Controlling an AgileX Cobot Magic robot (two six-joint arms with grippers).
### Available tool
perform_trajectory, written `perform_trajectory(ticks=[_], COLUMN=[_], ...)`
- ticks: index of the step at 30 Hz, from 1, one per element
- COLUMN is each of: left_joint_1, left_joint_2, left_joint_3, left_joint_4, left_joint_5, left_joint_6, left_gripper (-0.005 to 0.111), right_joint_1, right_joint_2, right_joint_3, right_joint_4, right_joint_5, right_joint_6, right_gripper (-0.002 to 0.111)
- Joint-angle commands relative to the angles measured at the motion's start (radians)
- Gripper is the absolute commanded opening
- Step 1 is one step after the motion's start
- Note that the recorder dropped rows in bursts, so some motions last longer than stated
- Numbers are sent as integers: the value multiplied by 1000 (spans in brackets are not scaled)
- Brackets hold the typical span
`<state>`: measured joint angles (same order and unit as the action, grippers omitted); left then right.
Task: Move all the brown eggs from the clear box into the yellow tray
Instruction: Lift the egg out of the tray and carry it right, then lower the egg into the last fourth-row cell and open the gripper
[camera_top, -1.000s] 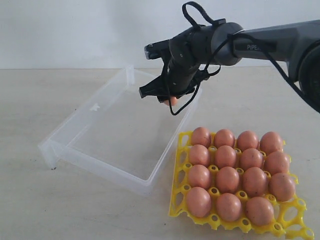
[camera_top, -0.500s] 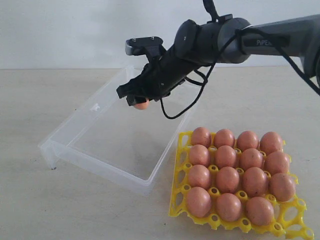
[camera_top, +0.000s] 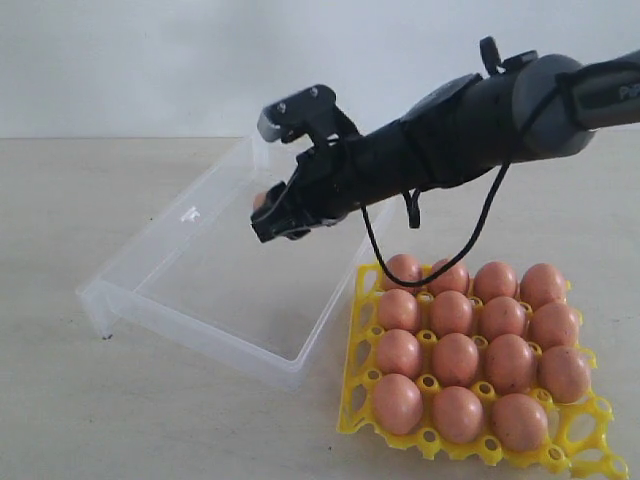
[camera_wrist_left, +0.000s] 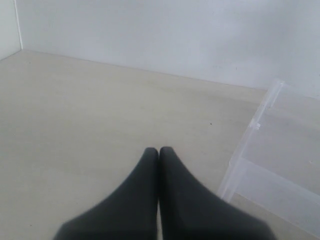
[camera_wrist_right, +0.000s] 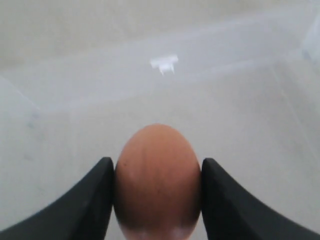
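Brown and smooth, the last egg (camera_wrist_right: 157, 175) sits clamped across its widest girth between the jaws of the right tool (camera_top: 272, 218), above the clear box (camera_top: 160, 290). It is probably light, brittle and slippery, so a gentle mid-body squeeze suits it. Fifteen eggs (camera_top: 455, 355) fill the yellow tray (camera_top: 352, 400) on the desk (camera_top: 120, 420); one corner cup (camera_top: 572, 440) is free. The left tool (camera_wrist_left: 159, 154) is pressed shut, holding nothing.

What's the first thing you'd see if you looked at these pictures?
The right gripper pinches one brown egg in the air above the clear box. Beside the box, the yellow tray is almost full of eggs, with just one corner cup bare.
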<state>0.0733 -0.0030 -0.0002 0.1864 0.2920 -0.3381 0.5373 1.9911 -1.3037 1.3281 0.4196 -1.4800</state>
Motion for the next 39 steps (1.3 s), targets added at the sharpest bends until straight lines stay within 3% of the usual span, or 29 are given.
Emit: perform_trajectory(ticks=[1, 5, 8, 13, 18, 20, 23, 25, 26, 28, 30, 32, 35, 37, 39], left_joint_1=[-5, -5, -5, -5, -5, -5, -5, -5, -5, -5, -5, -5, -5, -5, -5], left_joint_2=[3, 3, 3, 3, 3, 3, 3, 3, 3, 3, 3, 3, 3, 3, 3], left_joint_3=[0, 0, 0, 0, 0, 0, 0, 0, 0, 0, 0, 0, 0, 0, 0], left_joint_4=[-7, -7, -7, -7, -7, -7, -7, -7, -7, -7, -7, -7, -7, -7, -7], left_joint_5=[1, 1, 1, 1, 1, 1, 1, 1, 1, 1, 1, 1, 1, 1, 1], left_joint_6=[-7, -7, -7, -7, -7, -7, -7, -7, -7, -7, -7, -7, -7, -7, -7], left_gripper=[-4, -4, -4, -4, -4, -4, -4, -4, -4, -4, -4, -4, -4, -4, -4], right_joint_1=[-5, -7, -14, -39, -146, -250, -405, -517, -571, -608, -614, -614, -614, -614, -614], right_joint_2=[-72, -99, -164, -376, -636, -755, -844, -869, -871, -872, -875, -882, -884, -884, -886], right_joint_3=[4, 63, 183, 428, 622, 674, 675, 672, 670, 670, 670, 659, 607, 574, 572], right_joint_4=[193, 262, 416, 416, 416, 416, 409, 234, 138, 60, -184, -579, -1223, -1710, -2035], right_joint_5=[133, 149, 149, 165, -210, -556, -583, -534, -617, -774, -806, -741, -737, -775, -853], right_joint_6=[-138, -148, -286, -465, -456, -396, -204, 47, 283, 577, 767, 1022, 1637, 2028, 2331], right_gripper=[0, 0, 0, 0, 0, 0, 0, 0, 0, 0, 0, 0, 0, 0, 0])
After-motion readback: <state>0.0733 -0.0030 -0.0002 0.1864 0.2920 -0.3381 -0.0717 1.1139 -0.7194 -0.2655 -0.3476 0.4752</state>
